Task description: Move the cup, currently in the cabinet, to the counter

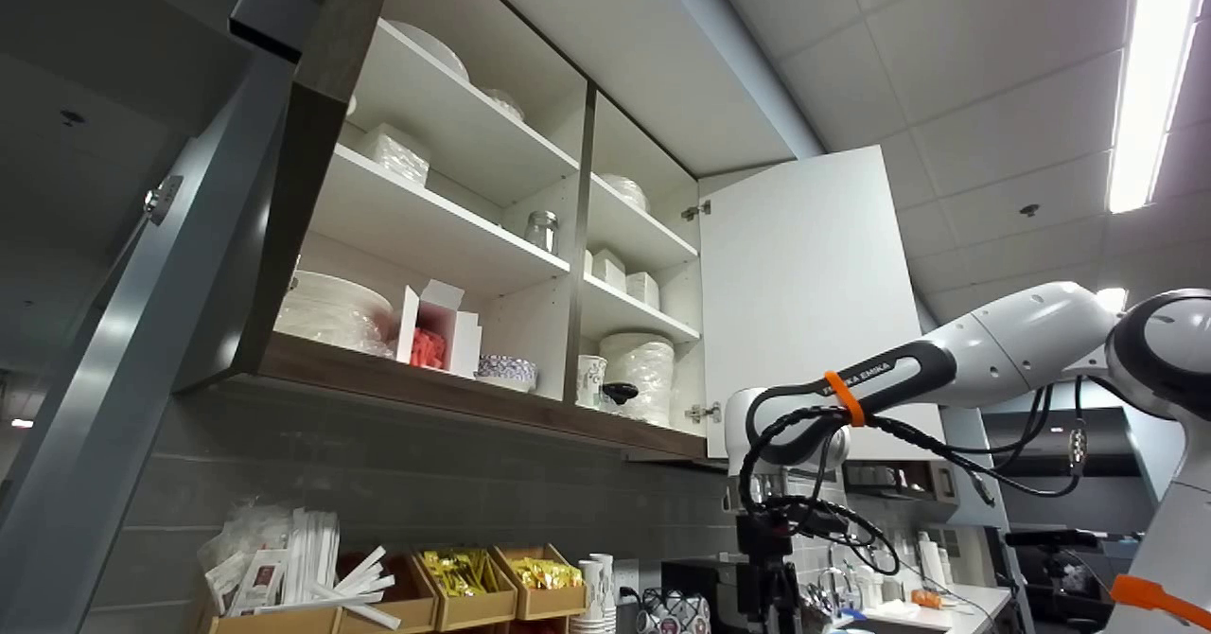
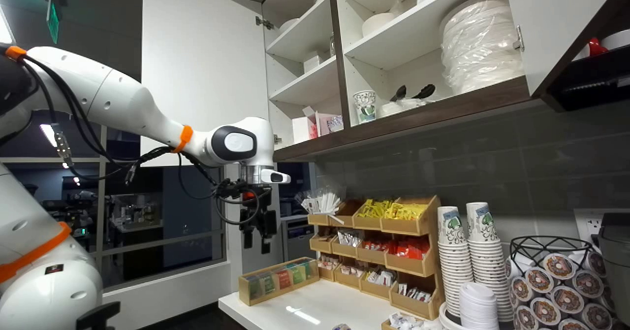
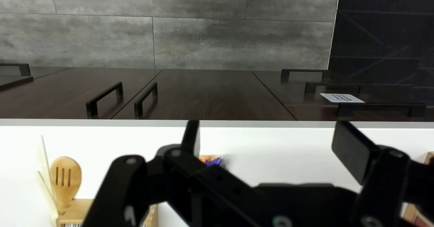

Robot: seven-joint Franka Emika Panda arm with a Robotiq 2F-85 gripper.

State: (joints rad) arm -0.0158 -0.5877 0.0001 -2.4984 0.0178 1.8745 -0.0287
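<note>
The cup, white with a green and dark leaf print, stands upright on the cabinet's bottom shelf beside the vertical divider, in both exterior views (image 1: pixel 590 381) (image 2: pixel 364 107). The cabinet (image 1: pixel 473 398) is open, with a dark brown lower edge that also shows in an exterior view (image 2: pixel 418 117). The counter is white in an exterior view (image 2: pixel 320 298) and in the wrist view (image 3: pixel 271 159). My gripper (image 2: pixel 257 244) points down, below the cabinet's level and above the counter. In the wrist view its fingers (image 3: pixel 268 132) are wide apart with nothing between them. The cup is out of the wrist view.
An open cabinet door (image 2: pixel 204 69) stands near the arm. Black utensils (image 2: pixel 413 92) and wrapped plates (image 2: pixel 480 44) share the cup's shelf. A wooden packet organizer (image 2: pixel 428 221), paper cup stacks (image 2: pixel 453 266) and a pod basket (image 2: pixel 556 285) are on the counter. A small packet (image 3: pixel 213 160) lies there.
</note>
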